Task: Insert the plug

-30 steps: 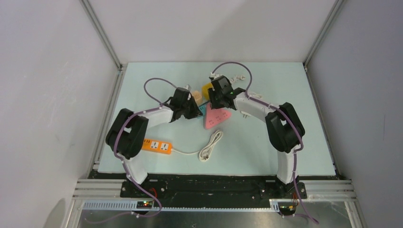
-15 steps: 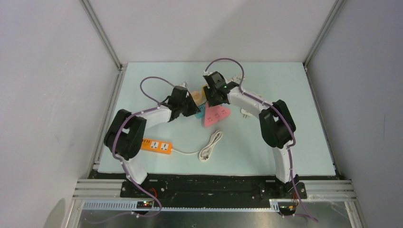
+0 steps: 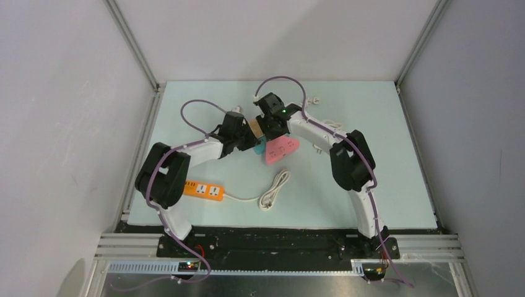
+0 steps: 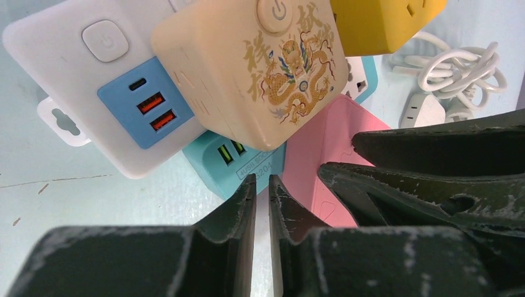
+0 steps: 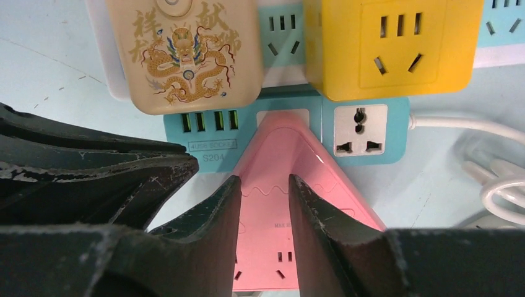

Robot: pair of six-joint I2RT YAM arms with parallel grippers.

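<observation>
A pink triangular plug adapter (image 3: 282, 148) lies on the table with its narrow end against a socket of the teal power strip (image 5: 173, 145). In the right wrist view, the adapter (image 5: 282, 148) lies below my right gripper (image 5: 260, 182), whose jaws stand apart over it, holding nothing. My left gripper (image 4: 261, 185) is shut and empty, its tips at the teal strip's (image 4: 247, 164) near edge, beside the pink adapter (image 4: 322, 154). The right gripper's fingers (image 4: 433, 167) show just to its right. In the top view the left gripper (image 3: 252, 143) and the right gripper (image 3: 270, 131) are close together.
A beige dragon-print cube (image 5: 182, 55) and a yellow socket cube (image 5: 387, 46) sit on the strip cluster. A white strip with a blue USB panel (image 4: 111, 80) lies left. An orange power strip (image 3: 204, 190) and a coiled white cable (image 3: 274, 189) lie nearer. White cords (image 4: 458, 74) lie behind.
My right arm has shifted slightly left and its gripper now sits over the pink adapter. The left gripper has hardly moved.
</observation>
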